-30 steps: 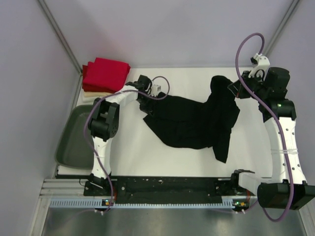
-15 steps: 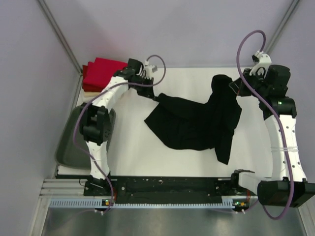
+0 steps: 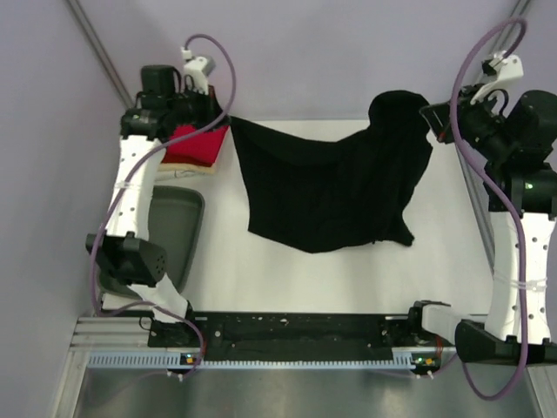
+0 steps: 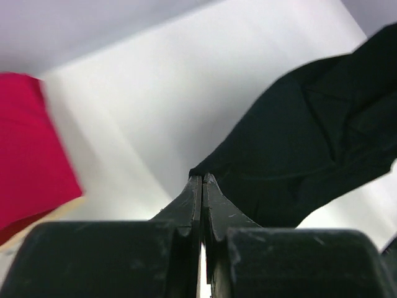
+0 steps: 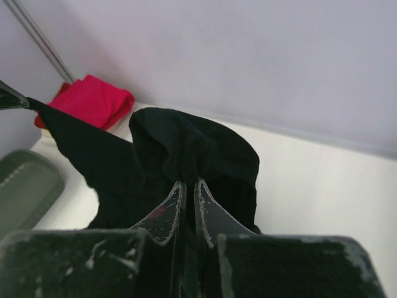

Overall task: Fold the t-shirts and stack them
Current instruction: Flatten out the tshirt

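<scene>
The black t-shirt (image 3: 335, 187) hangs stretched between both grippers above the white table. My left gripper (image 3: 224, 117) is shut on its left corner (image 4: 205, 171), raised at the far left. My right gripper (image 3: 428, 117) is shut on a bunched fold of the shirt (image 5: 186, 155) at the far right. The shirt's lower edge drapes down to mid table. Folded red t-shirts (image 3: 193, 144) lie stacked on a cream one (image 3: 181, 167) at the far left corner, below the left arm; the red also shows in the left wrist view (image 4: 28, 149) and the right wrist view (image 5: 93, 100).
A grey oval tub (image 3: 170, 235) sits at the left edge of the table, also in the right wrist view (image 5: 25, 180). Purple walls close in the back and sides. The white table (image 3: 348, 279) shows bare in front of the shirt.
Both arms have risen and spread apart. The left gripper swung up and to the far left, pulling the shirt's corner; the shirt went from a crumpled heap to a hanging spread sheet.
</scene>
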Available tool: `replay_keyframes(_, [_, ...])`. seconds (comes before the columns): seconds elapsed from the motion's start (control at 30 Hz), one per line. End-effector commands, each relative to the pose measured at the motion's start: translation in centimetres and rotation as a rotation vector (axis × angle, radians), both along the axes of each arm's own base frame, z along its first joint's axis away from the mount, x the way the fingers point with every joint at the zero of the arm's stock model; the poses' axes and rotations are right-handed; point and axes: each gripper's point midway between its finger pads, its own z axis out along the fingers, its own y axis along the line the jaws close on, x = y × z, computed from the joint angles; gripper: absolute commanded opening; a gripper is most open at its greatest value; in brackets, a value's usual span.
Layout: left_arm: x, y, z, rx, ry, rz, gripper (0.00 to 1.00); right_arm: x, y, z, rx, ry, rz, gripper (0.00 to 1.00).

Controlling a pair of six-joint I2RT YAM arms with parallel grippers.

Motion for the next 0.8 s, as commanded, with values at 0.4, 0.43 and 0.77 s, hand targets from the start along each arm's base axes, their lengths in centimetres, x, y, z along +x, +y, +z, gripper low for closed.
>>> replay_keyframes(0.4, [-13.2,10.5,21.6,0.054,-0.558,0.284,0.0,-16.9,2.2,11.5,-0.117,-0.533,0.073,0.0])
replay_keyframes(0.43, [-13.0,10.6,21.6,0.052,-0.555,0.287,0.0,-17.1,2.2,11.4,-0.117,-0.536,0.07,0.0])
replay_keyframes(0.77, [-2.1,9.8,15.0,-0.046,-0.392,0.297,0.0,-3.3,0.3,3.8,-0.076,-0.272,0.024,0.0])
